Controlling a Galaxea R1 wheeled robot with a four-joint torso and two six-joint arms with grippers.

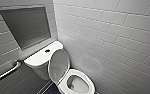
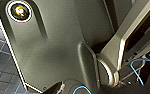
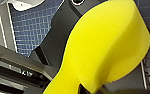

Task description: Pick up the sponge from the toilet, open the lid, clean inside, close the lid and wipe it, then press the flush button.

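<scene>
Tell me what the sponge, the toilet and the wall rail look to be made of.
The sponge: bright yellow foam, matte, with rounded edges. The toilet: white glazed ceramic, probably; it looks glossy, with highlights on the rim. The wall rail: likely metal, a round tube with a pale sheen.

The floor (image 1: 50, 89) is laid in small dark blue square tiles with paler grout lines. In the head view a narrow patch of it shows beside the foot of the grey tiled wall. The toilet (image 1: 41, 68) stands directly on it, set in the corner where 2 tiled walls meet, tank against one and bowl close beside the other. The same blue tiling shows in both wrist views.
</scene>
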